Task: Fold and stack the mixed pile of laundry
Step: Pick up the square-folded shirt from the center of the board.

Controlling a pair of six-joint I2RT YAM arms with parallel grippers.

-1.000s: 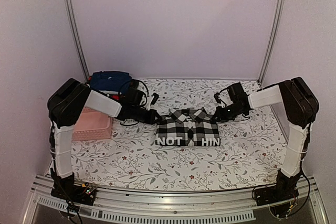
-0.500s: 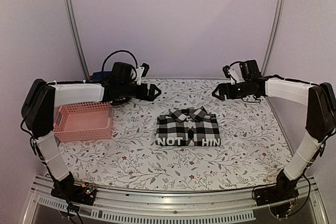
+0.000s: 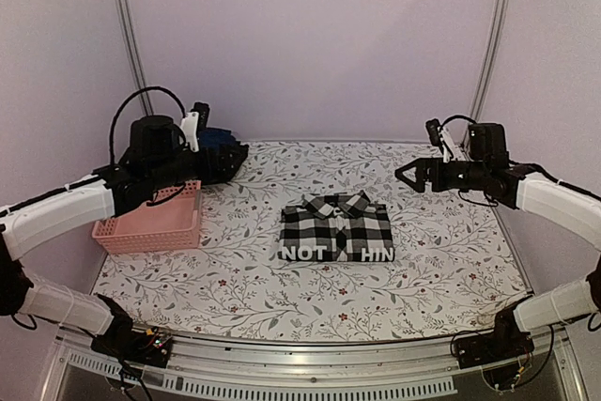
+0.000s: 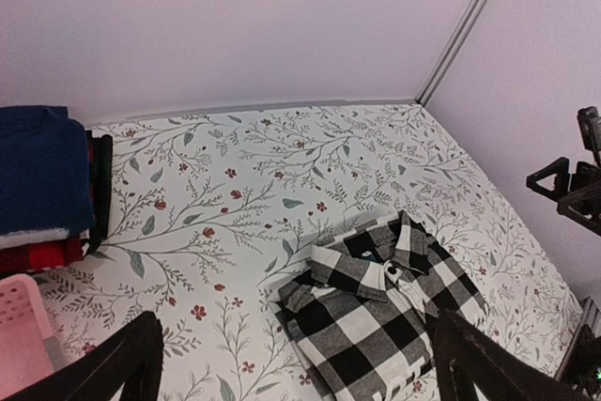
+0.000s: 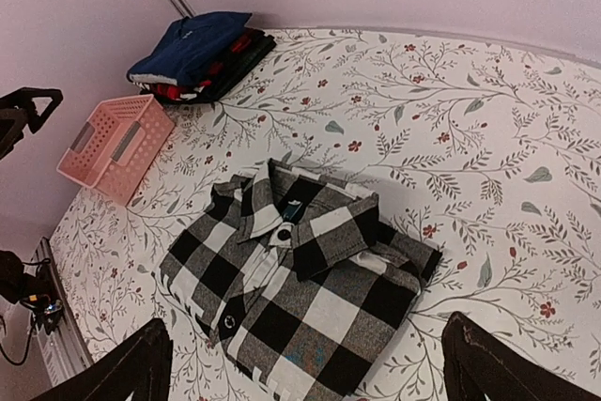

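Top external: checked shirt (image 3: 336, 223) lies folded at mid tabletop (image 3: 282, 298), black lettered garment (image 3: 338, 253) showing at its near edge; left end effector (image 3: 237, 156) and right end effector (image 3: 406, 176) aloft either side, jaws spread, empty; fold looks done, next probably a reach by the right end effector alone across to the shirt's near-left corner.

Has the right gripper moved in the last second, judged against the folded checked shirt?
Yes. The right gripper has left the right edge of the checked shirt, rising and drawing back to the right, its jaws now open.
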